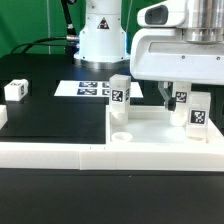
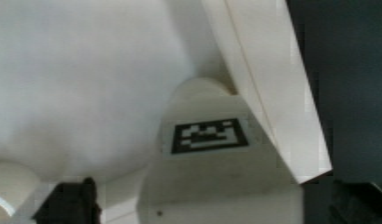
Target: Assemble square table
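The white square slab (image 1: 150, 126) lies at the exterior view's right, with a round corner hole (image 1: 121, 133) showing. My gripper (image 1: 177, 100) is down over the slab's far side. Its dark fingers (image 2: 72, 203) stand open on both sides of an upright white leg block (image 2: 214, 150) with a square tag. That block also shows in the exterior view (image 1: 181, 98). A second leg block (image 1: 197, 113) stands just beside it on the slab, and a third (image 1: 119, 92) stands at the slab's far left corner. A fourth (image 1: 16, 90) lies far left on the black mat.
The marker board (image 1: 88, 88) lies in front of the robot base (image 1: 100, 35). A long low white rail (image 1: 60, 152) runs along the front. A white piece (image 1: 2, 115) is cut off at the left edge. The slab's edge (image 2: 259, 90) runs past the block between my fingers.
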Motion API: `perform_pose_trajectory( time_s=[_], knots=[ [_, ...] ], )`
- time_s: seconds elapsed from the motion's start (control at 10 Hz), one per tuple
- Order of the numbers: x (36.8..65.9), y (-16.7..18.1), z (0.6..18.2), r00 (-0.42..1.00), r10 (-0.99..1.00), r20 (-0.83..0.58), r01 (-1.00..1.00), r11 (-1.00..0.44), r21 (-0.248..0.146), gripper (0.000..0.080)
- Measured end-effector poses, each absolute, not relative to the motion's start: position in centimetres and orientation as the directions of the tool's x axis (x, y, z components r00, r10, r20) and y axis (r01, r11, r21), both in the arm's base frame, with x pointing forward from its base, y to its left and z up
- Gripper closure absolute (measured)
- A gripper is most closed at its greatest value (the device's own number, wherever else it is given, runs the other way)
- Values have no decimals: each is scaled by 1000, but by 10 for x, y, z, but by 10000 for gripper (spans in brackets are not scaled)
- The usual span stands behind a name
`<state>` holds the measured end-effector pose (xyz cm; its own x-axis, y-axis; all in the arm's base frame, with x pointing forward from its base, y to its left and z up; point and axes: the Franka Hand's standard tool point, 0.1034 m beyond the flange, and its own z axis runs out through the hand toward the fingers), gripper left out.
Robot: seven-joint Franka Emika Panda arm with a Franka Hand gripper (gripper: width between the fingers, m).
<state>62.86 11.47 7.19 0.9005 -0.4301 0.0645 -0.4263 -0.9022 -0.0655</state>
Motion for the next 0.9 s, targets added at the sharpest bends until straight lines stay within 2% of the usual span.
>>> perform_pose_trajectory(
  time_s=[0.1,0.2,0.3,0.4,0.5,0.7,0.9],
  knots=[
    [629,115,72,887,-458,62,-454,-889,-67,150],
    [628,115,72,865,-498,59,-494,-867,-71,238],
    [628,116,72,817,-574,52,-570,-818,-76,238],
    [628,116,72,786,-616,48,-612,-787,-79,438],
    [628,116,71,758,-651,44,-647,-758,-81,511],
    [628,115,71,645,-764,30,-759,-645,-87,511],
    [629,111,72,398,-917,-10,-913,-396,-96,511]
  ],
)
